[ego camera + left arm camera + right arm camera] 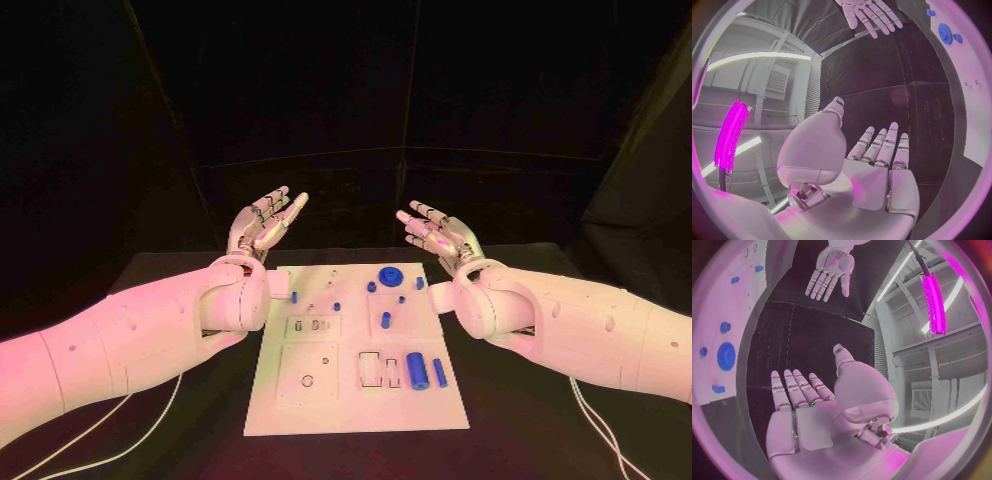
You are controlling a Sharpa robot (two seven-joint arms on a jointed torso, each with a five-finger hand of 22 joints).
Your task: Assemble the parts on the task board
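Note:
The white task board (358,395) lies in the middle of the black table. On it sit small blue parts: a round gear (389,276) near the far edge, a thick cylinder (417,370) and a thin pin (438,373) toward the near right, and several little pegs. My left hand (265,225) is raised above the board's far left corner, fingers straight and spread, holding nothing; the left wrist view shows its bare palm (879,170). My right hand (438,236) is raised at the far right in the same way, its empty palm (807,420) showing in the right wrist view.
The black table (188,300) runs out on both sides of the board, with dark curtains behind. Thin white cables (144,410) trail over the table under each arm. The gear (726,356) and pegs show beside my right palm in the wrist view.

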